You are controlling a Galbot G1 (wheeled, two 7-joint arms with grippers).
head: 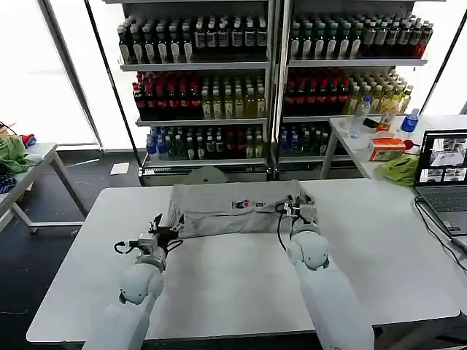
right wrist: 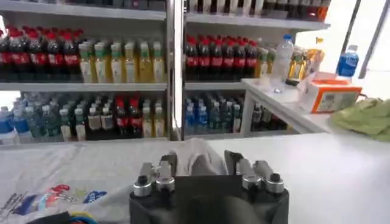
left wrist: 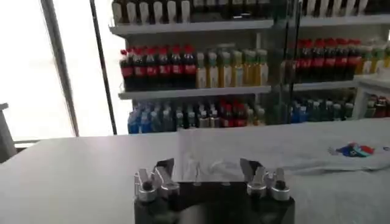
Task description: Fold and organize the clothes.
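My left gripper (head: 162, 232) sits nearest on the white table (head: 241, 284), fingers spread at the left end of the folded grey T-shirt (head: 230, 213). Farther right, my right gripper (head: 298, 205) has its fingers spread around a bunch of that T-shirt's right end. The shirt lies across the table's far middle, its small multicoloured print (head: 246, 204) facing up.

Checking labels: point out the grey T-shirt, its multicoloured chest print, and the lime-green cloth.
Grey T-shirt (head: 219, 215): head view, on the folded body.
Multicoloured chest print (head: 248, 204): head view, on the print's middle.
Lime-green cloth (head: 400, 169): head view, on the bunched middle.
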